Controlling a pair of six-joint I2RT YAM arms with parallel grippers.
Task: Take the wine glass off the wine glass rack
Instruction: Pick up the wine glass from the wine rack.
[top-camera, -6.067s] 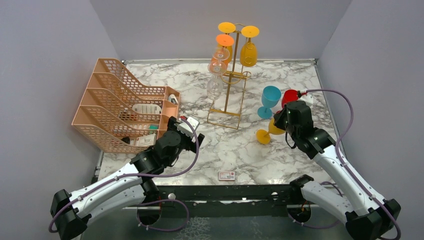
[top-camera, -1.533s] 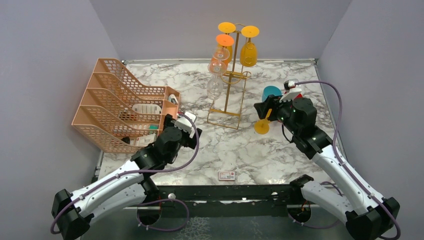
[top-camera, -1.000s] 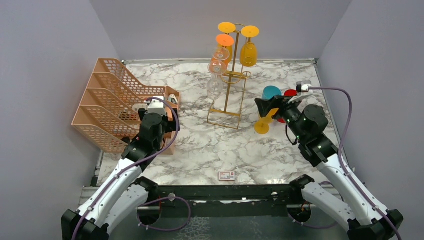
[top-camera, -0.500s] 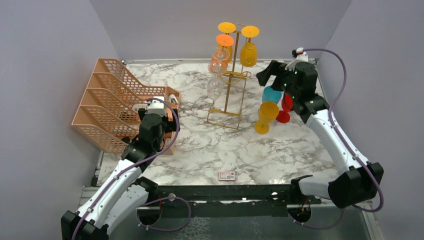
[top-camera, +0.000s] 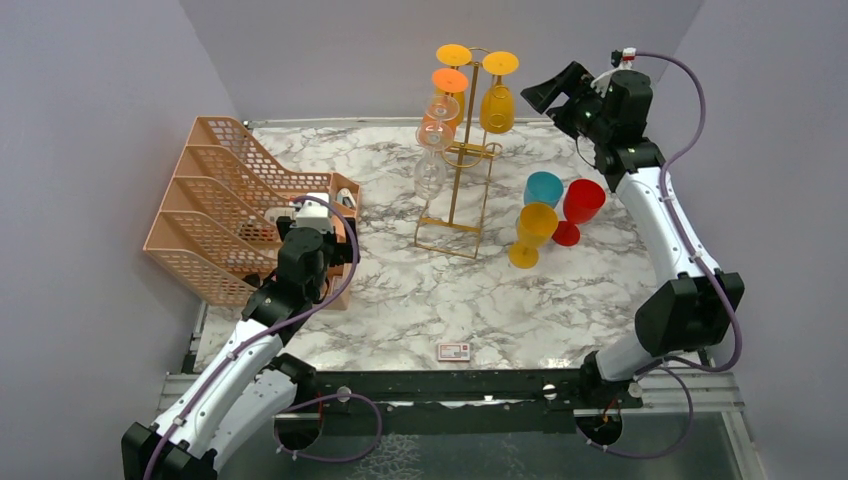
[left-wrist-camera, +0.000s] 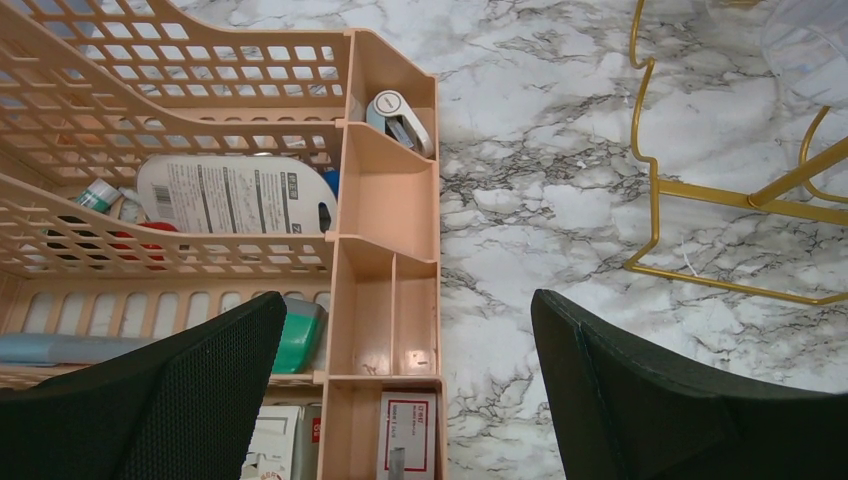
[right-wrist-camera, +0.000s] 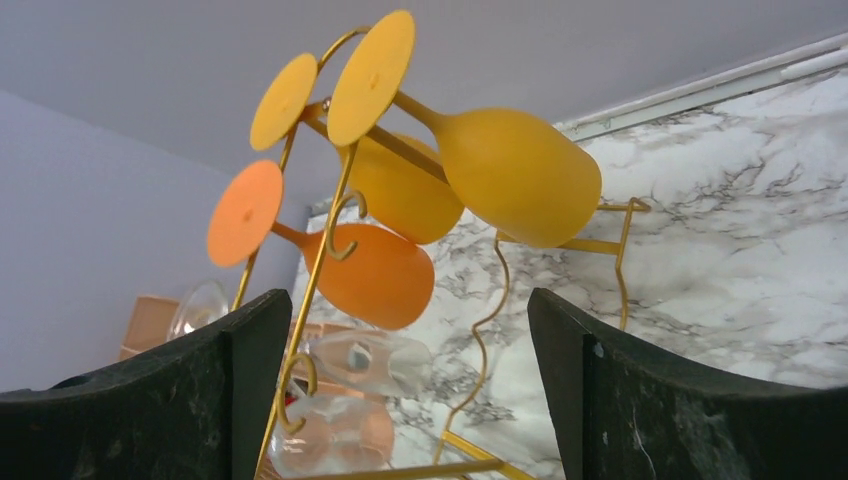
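Note:
The gold wire wine glass rack (top-camera: 455, 165) stands at the back middle of the marble table. A yellow wine glass (top-camera: 497, 103) hangs upside down from its top right hook, with an orange one (top-camera: 447, 92) and clear ones (top-camera: 430, 168) to its left. My right gripper (top-camera: 549, 91) is raised just right of the yellow glass, open and empty. In the right wrist view the yellow glass (right-wrist-camera: 515, 175) hangs above the right gripper (right-wrist-camera: 405, 300). My left gripper (left-wrist-camera: 408, 300) hovers open over the peach organiser (left-wrist-camera: 385, 200).
A teal glass (top-camera: 543, 188), a red glass (top-camera: 582, 203) and a yellow glass (top-camera: 533, 230) stand right of the rack. The peach mesh organiser (top-camera: 235, 205) fills the left side. A small card (top-camera: 453, 350) lies near the front edge. The rack base (left-wrist-camera: 700, 190) lies right of the organiser.
My right arm has risen from over the standing glasses and swung back to the top of the rack. The left arm has stayed by the organiser.

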